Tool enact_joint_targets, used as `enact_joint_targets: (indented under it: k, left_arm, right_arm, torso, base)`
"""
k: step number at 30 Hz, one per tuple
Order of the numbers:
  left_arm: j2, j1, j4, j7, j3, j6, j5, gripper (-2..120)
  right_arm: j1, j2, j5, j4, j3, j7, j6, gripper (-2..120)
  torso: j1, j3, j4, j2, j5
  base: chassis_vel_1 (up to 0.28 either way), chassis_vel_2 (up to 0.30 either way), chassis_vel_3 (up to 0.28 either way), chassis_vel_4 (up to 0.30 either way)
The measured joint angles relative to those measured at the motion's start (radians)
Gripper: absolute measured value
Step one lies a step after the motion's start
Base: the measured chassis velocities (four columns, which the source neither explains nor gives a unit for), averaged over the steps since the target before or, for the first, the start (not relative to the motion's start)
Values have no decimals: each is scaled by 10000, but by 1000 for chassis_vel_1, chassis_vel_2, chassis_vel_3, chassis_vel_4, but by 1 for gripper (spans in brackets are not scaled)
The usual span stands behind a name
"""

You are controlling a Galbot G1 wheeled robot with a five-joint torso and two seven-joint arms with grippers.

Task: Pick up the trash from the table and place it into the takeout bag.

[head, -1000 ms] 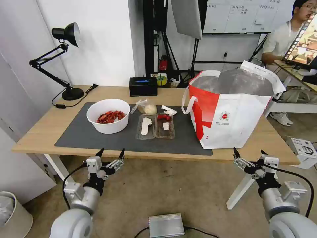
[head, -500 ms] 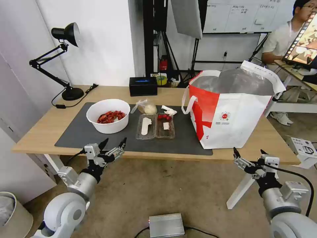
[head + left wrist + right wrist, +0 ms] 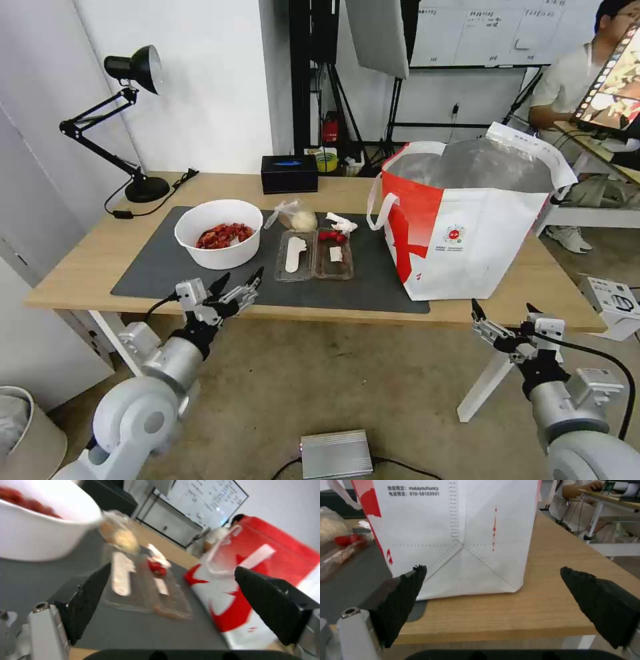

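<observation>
So the left gripper [image 3: 239, 279] is up at the near edge of the table [image 3: 87, 267], fingers spread wide with nothing between them, tips over the front strip of the dark grey mat [image 3: 160, 273]; from its wrist camera the gripper [image 3: 173, 597] is aimed at the clear plastic tray [image 3: 143, 590], which sits just ahead of it on the mat; the white bowl of red shells [image 3: 219, 234] is to the left of the tray [image 3: 314, 255], close but not touching as far as I can see; behind the tray there's a clear bag with a beige lump [image 3: 297, 217] and a crumpled white tissue [image 3: 341, 224], both right at the tray's far edge; something small and red lies in the tray's right compartment.

The takeout bag [image 3: 467, 227] stands upright on the right part of the table, mouth open, foil lining showing, its left corner sitting on the mat; all the trash is on the table, outside the bag.

The right gripper [image 3: 503, 312] hangs low in front of the table's near edge, below the bag, also spread open and empty; its wrist view looks straight at the bag's white side [image 3: 460, 530].

A black desk lamp [image 3: 133, 120] and a black tissue box [image 3: 289, 173] sit along the back.
</observation>
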Motion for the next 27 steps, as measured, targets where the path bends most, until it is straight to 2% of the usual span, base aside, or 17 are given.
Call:
enact_joint_targets:
  k: [1, 9, 12, 15, 16, 17, 19, 20, 21, 23, 24, 25, 27]
  left_arm:
    - [77, -190, -147, -277, 134, 156, -596, 100]
    - [108, -457, -241, -653, 345, 297, -1216, 100]
    - [-58, -1191, -160, -1319, 910, 417, -2047, 100]
    - [-91, -1378, -147, -1526, 999, 411, -2235, 100]
    - [-236, -1704, -51, -1985, 1316, 464, -2698, 100]
    - [-236, -1704, -51, -1985, 1316, 464, -2698, 100]
    - [-506, -2372, 133, -2858, 1887, 550, -3575, 100]
    - [-506, -2372, 133, -2858, 1887, 550, -3575, 100]
    - [-639, -2687, 222, -3270, 2165, 598, -3987, 100]
    - [-819, -2876, 354, -3764, 2363, 606, -4185, 100]
    - [-819, -2876, 354, -3764, 2363, 606, -4185, 100]
    - [-1043, -2920, 468, -4125, 2478, 606, -4221, 100]
    - [-1227, -2960, 569, -4430, 2522, 598, -4214, 100]
  right_arm:
    - [-3, 8, -9, 0, 7, 0, 0, 100]
    - [-3, 35, -21, -6, 14, 2, 0, 100]
    - [-10, 73, -24, -5, 14, 4, 0, 100]
    - [-25, 91, -27, -5, 19, 10, 0, 100]
    - [-19, 101, -27, -5, 19, 10, 0, 100]
    - [-19, 101, -27, -5, 19, 10, 0, 100]
    - [-31, 131, -31, -4, 19, 9, 1, 100]
    - [-31, 131, -31, -4, 19, 9, 1, 100]
    - [-36, 143, -37, -4, 19, 9, 0, 100]
    - [-42, 150, -42, -5, 18, 10, 1, 100]
    - [-42, 150, -42, -5, 18, 10, 1, 100]
    - [-42, 151, -43, -3, 18, 11, 2, 100]
    - [-42, 151, -43, 0, 18, 11, 3, 100]
  torso:
    - [0, 0, 0, 0, 0]
    - [-1, 0, 5, 0, 1]
    - [0, 0, -6, 0, -7]
    - [0, 0, 0, 0, 9]
    - [0, 0, 4, 1, -2]
    - [0, 0, 4, 1, -2]
    - [-1, -1, 0, 1, 1]
    - [-1, -1, 0, 1, 1]
    - [0, 0, -5, 1, -1]
    - [0, -1, -2, 2, 12]
    - [0, -1, -2, 2, 12]
    - [0, 0, 0, 1, -5]
    - [-1, -1, 0, 1, 0]
  base:
    - [0, 0, 0, 0]
    - [0, 0, 0, 0]
    - [0, 0, 0, 0]
    - [0, 0, 0, 0]
    - [0, 0, 0, 0]
    - [0, 0, 0, 0]
    - [0, 0, 0, 0]
    - [0, 0, 0, 0]
    - [0, 0, 0, 0]
    - [0, 0, 0, 0]
    - [0, 0, 0, 0]
    - [0, 0, 0, 0]
    - [0, 0, 0, 0]
